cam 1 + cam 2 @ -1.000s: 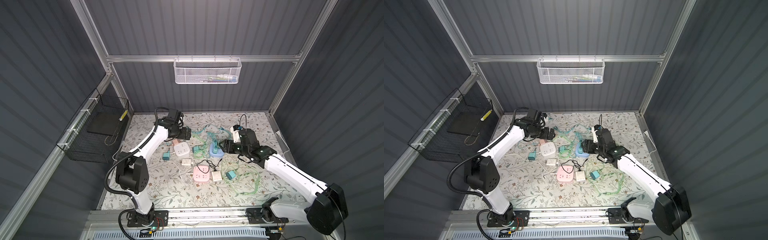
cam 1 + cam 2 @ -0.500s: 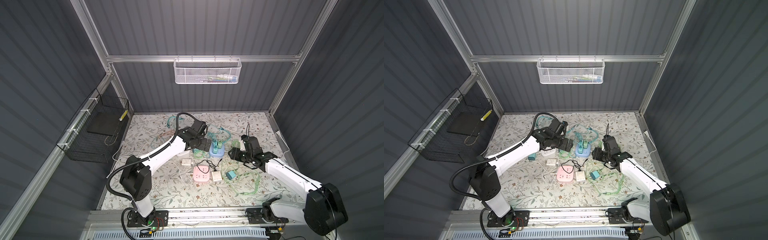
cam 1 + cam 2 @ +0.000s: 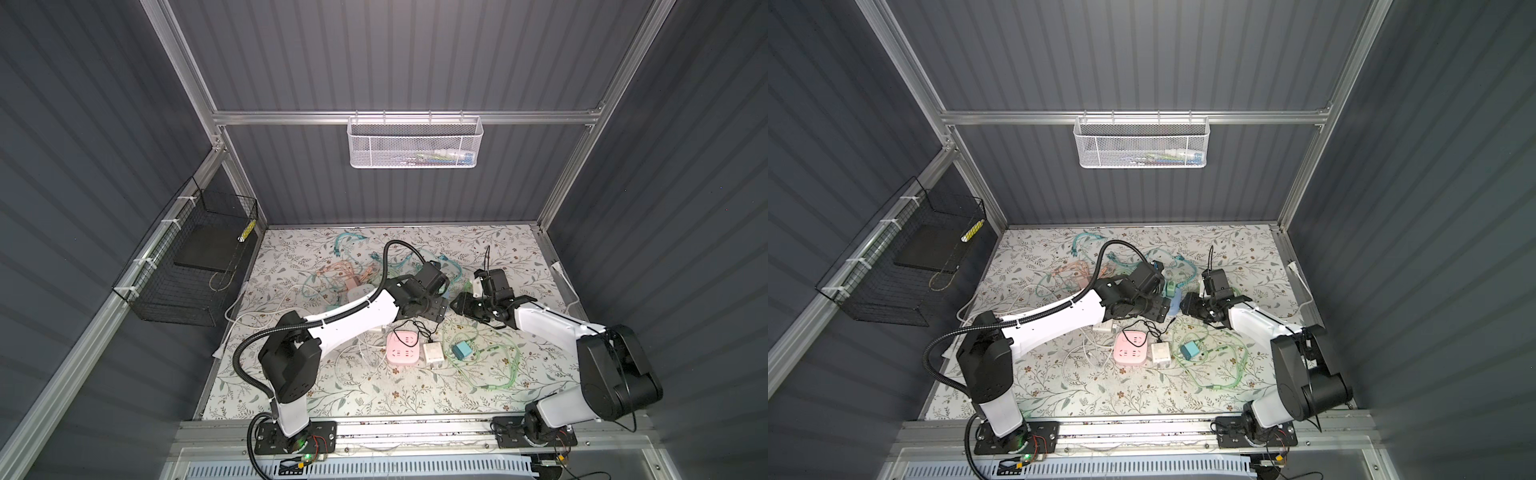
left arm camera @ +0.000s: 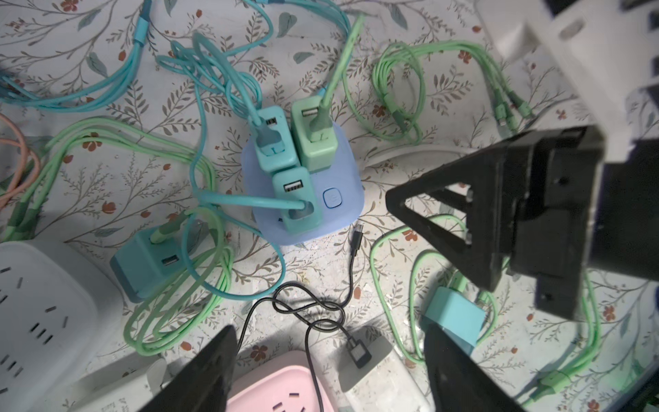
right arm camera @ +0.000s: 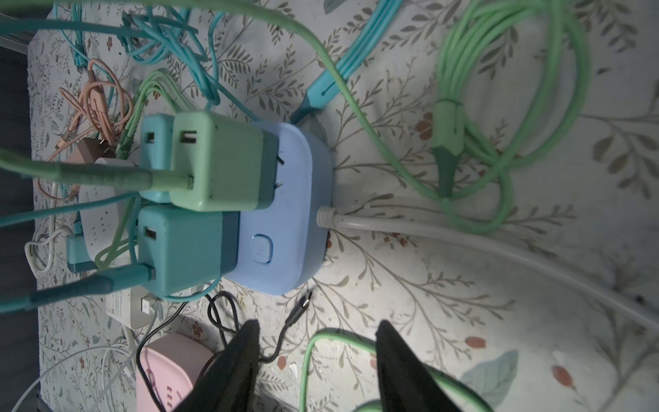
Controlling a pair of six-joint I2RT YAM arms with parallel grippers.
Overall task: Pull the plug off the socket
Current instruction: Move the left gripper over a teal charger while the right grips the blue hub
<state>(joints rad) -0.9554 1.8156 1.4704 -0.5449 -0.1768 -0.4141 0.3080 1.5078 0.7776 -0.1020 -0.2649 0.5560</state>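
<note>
Three plugs stand in the blue socket block (image 4: 338,214), which lies mid-table between the two arms. They are a green plug (image 5: 217,160), a teal plug (image 4: 274,142) tight beside it, and a second teal plug (image 4: 297,199). The left gripper (image 4: 328,374) hovers near the block, jaws wide apart, nothing held. The right gripper (image 5: 317,367) hangs beside the block, jaws likewise parted and empty. Assessment: the plug bodies are rigid, smooth, light plastic, probably slippery; prong friction, not weight, will resist. The green plug has empty socket slots beside its base, and it appears seated. Recommended hold: low on its body across the faces clear of its neighbours, never on the soft green cable (image 5: 107,174). The light block will likely lift too unless pinned near its button (image 5: 262,248).
</note>
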